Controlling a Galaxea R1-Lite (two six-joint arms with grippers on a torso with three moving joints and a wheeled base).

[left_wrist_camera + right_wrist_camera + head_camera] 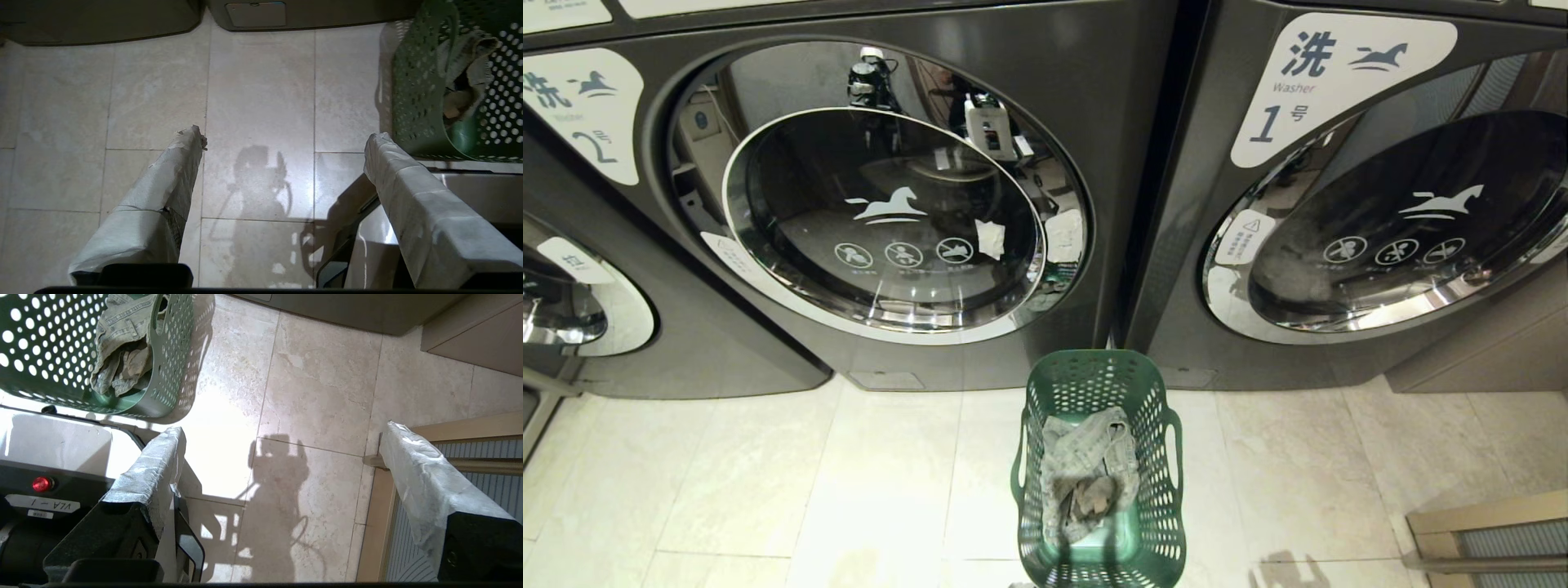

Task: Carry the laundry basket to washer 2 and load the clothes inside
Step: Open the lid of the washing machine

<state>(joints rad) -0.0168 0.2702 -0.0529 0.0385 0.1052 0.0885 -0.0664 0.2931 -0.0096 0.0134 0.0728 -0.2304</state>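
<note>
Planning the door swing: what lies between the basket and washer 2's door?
Only bare floor tile, seen in the head view, between basket and washer 2.

Three washers (pixel 890 204); one laundry basket (pixel 1094 384); one clothes bundle (pixel 1086 482).

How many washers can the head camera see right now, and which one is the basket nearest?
3. Washer 2 centre-left, washer 1 right, a third partly cut off left. The laundry basket stands between 2 and 1.

Your head camera looks down on the laundry basket (pixel 1098 465); both wrist cameras face the floor (pixel 261 102) beside it.
</note>
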